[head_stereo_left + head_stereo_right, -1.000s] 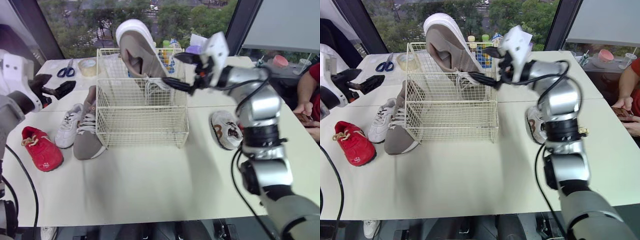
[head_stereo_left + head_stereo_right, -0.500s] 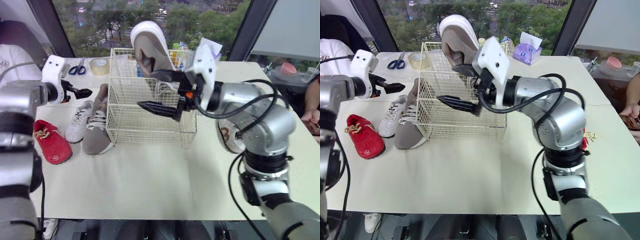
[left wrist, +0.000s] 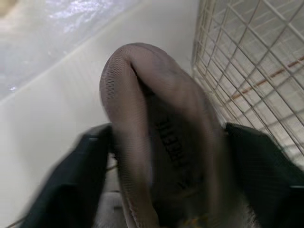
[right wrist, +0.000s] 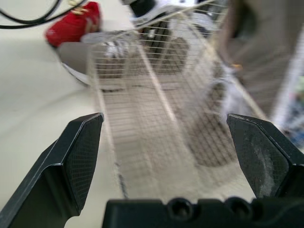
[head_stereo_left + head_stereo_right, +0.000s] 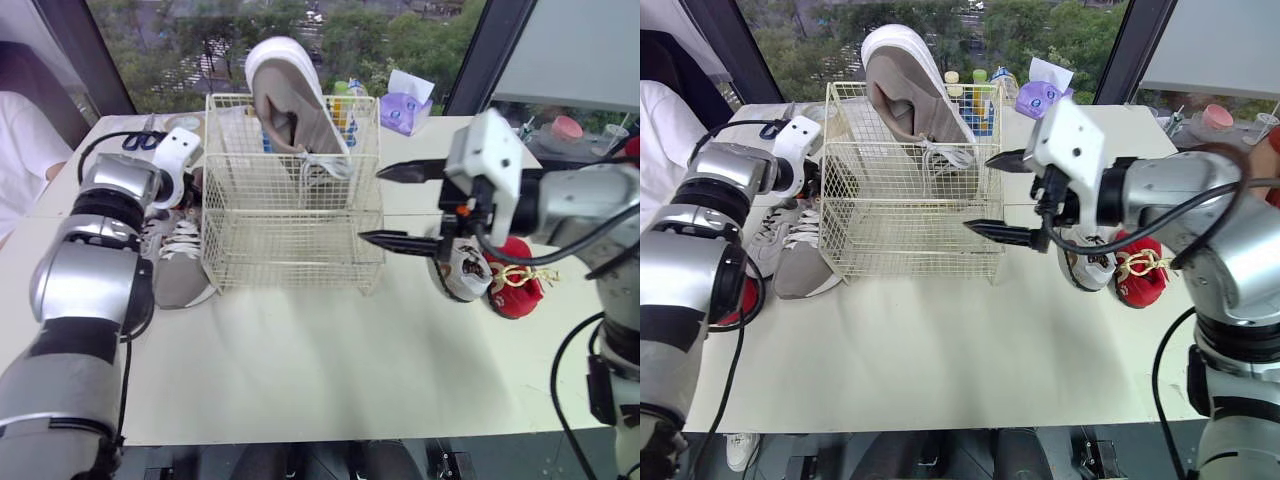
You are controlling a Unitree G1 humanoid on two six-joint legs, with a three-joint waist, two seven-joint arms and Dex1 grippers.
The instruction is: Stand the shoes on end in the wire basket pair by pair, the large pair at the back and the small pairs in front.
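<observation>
Wire basket [image 5: 290,250] – cream mesh, on the counter [image 5: 300,380], between the two grippers; one grey shoe [image 5: 285,100] stands on end inside it toward the rear, heel up and well above the rim, white sole turned to the back and the right gripper's side, laces hanging toward the right gripper's side. Left gripper [image 3: 167,128] – low beside the basket's left wall, closing on the heel of a second grey shoe [image 5: 178,280]; its fingers [image 3: 76,175] are on either side of the heel collar; this shoe lies on the counter along the basket wall, toe pointing away from the gripper toward the near edge. White shoe [image 5: 768,232] – flat on the counter just outside the second grey shoe, on the side away from the basket. Right gripper [image 5: 372,205] – held above the counter at the basket's right wall, released, its fingers [image 4: 80,152] spread wide with nothing between them, tips pointing at the mesh. Small white shoe with brown markings [image 5: 460,278] – on the counter just below the right gripper's wrist, away from the basket; small red shoe [image 5: 518,285] touching it on the far side.
</observation>
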